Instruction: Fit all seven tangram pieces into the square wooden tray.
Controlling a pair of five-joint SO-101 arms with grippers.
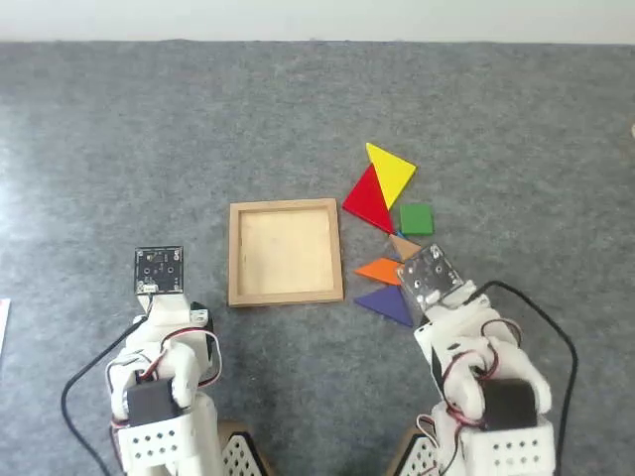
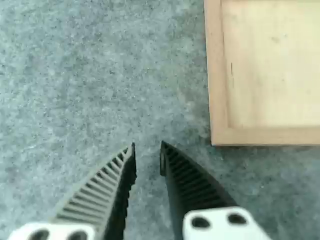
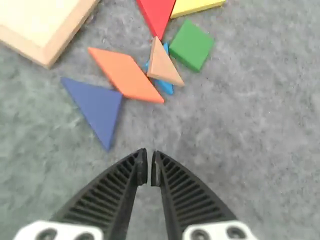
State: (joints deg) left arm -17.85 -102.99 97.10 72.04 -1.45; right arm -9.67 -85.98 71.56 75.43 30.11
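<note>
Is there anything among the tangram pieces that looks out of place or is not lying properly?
Yes, one thing. The tan triangle lies on top of a small blue piece and hides most of it, right beside the orange parallelogram. The other pieces look flat on the grey mat. The wooden tray holds none yet.

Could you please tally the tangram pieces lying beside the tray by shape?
Triangles: 4 (yellow, red, tan, dark blue)
Green square: 1
Orange parallelogram: 1
Light blue piece, shape mostly hidden under the tan triangle: 1
Total: 7
</note>
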